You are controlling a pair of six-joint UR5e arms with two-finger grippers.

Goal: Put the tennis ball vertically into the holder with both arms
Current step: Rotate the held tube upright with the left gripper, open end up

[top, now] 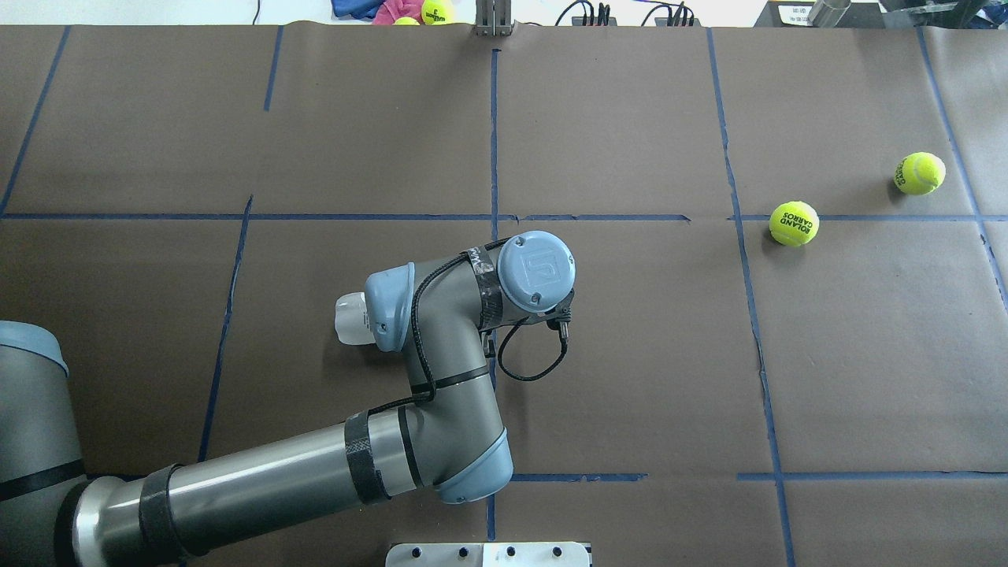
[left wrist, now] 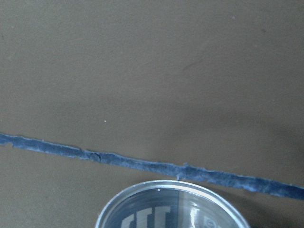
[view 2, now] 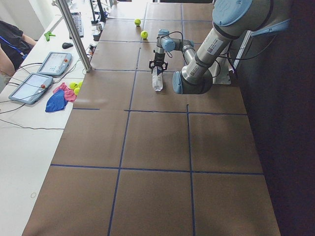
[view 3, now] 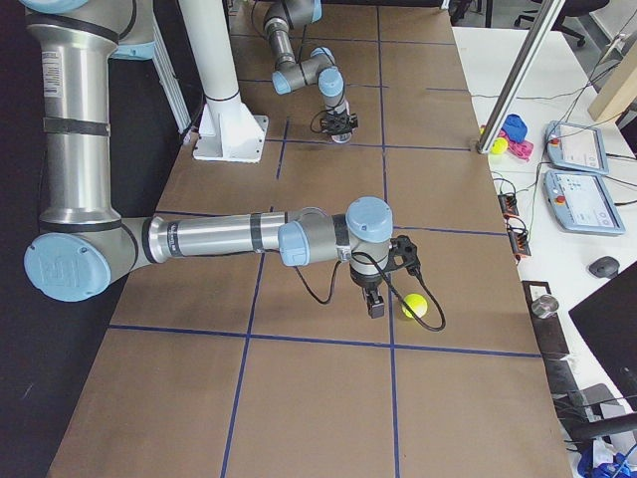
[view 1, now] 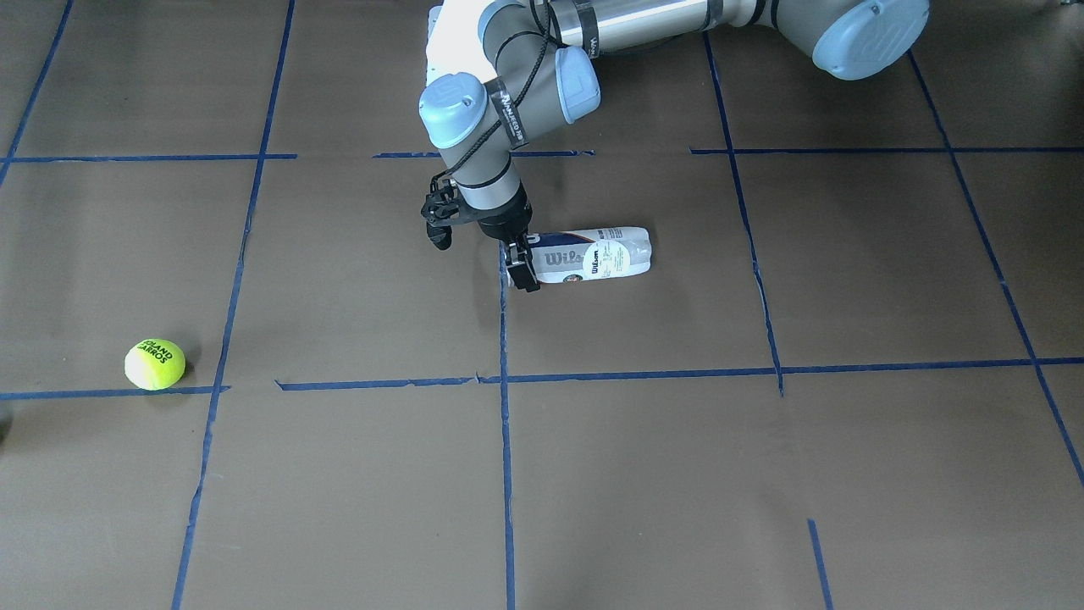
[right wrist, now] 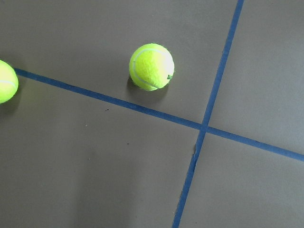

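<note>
The tennis ball [view 1: 155, 364] with dark ROLAND GARROS lettering lies on the brown table, at the right in the overhead view [top: 794, 224]. The holder [view 1: 597, 254], a clear Wilson can, lies on its side; its closed end [top: 349, 319] sticks out from under my left wrist. My left gripper [view 1: 523, 264] points down over the can's mouth end, one finger [view 1: 525, 275] at its near side. I cannot tell whether it presses on the can. The metal rim [left wrist: 173, 205] shows at the bottom of the left wrist view. My right gripper [view 3: 375, 307] hangs above the balls; its state is unclear.
A second yellow ball [top: 920, 173] lies to the right of the first and shows mid-frame in the right wrist view [right wrist: 152, 66]. The white pedestal base [view 3: 229, 139] stands at the robot's edge. Tablets [view 2: 54, 64], cloths and a metal post [view 2: 74, 34] stand on the operators' side.
</note>
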